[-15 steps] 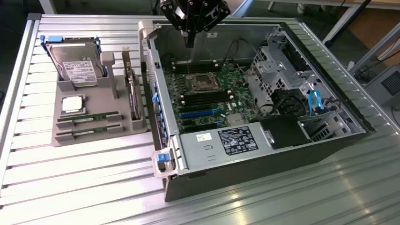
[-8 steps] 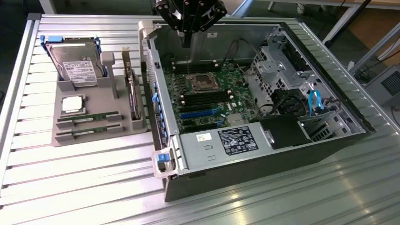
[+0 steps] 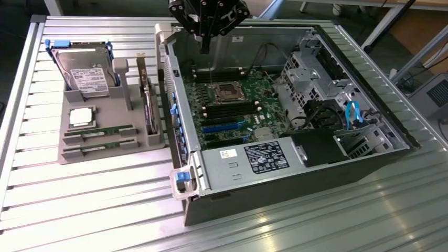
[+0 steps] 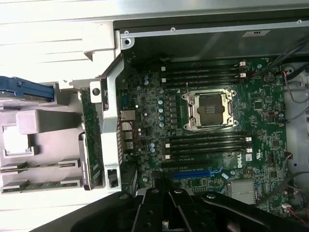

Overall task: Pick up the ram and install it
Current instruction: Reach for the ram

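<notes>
Two ram sticks lay in the gray tray at the exterior view's lower left, beside the open computer case. The gripper, fingers pressed together, hung over the case's far edge, upper centre.

tool — matte black | angular linkage arms | round pivot bolts

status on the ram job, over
hand shut, nothing held, above the open computer. two ram sticks sitting in the grey tray. memory slots bare.
</notes>
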Available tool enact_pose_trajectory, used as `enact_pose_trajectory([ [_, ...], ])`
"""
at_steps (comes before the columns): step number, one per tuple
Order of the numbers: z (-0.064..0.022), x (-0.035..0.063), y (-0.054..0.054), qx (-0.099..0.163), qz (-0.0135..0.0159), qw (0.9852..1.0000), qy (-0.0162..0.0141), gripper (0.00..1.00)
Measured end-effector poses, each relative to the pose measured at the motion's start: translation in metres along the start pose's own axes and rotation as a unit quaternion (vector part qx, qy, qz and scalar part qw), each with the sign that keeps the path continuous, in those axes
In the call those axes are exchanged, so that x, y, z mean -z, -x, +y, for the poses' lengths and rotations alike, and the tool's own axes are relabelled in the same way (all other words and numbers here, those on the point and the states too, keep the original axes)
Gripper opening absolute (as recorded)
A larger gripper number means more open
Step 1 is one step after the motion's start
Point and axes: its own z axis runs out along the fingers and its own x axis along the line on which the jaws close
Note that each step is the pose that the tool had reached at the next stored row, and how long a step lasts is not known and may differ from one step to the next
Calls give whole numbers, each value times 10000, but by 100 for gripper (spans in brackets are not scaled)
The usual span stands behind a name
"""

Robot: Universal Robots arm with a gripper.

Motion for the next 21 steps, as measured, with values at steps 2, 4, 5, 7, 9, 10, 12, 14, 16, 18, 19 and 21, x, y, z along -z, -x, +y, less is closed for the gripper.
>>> enact_pose_trajectory([
  [2, -2, 1, -32, 0, 0, 10000, -7, 10],
  [4, -3, 1, -42, 0, -1, 10000, -9, 10],
  [5, -4, 1, -52, 0, -1, 10000, -12, 10],
  [7, -5, 2, -66, 1, -1, 10000, -16, 10],
  [9, -6, 2, -78, 1, -1, 10000, -19, 10],
  [10, -7, 2, -89, 0, -1, 10000, -20, 10],
  [12, -9, 3, -115, 0, -2, 10000, -22, 10],
  [14, -11, 4, -147, 1, -2, 10000, -23, 10],
  [16, -13, 4, -170, 1, -2, 10000, -24, 10],
  [18, -15, 5, -192, 1, -2, 10000, -26, 10],
  [19, -15, 5, -203, 1, -2, 10000, -26, 10],
  [21, -17, 5, -222, 1, -2, 10000, -27, 10],
])
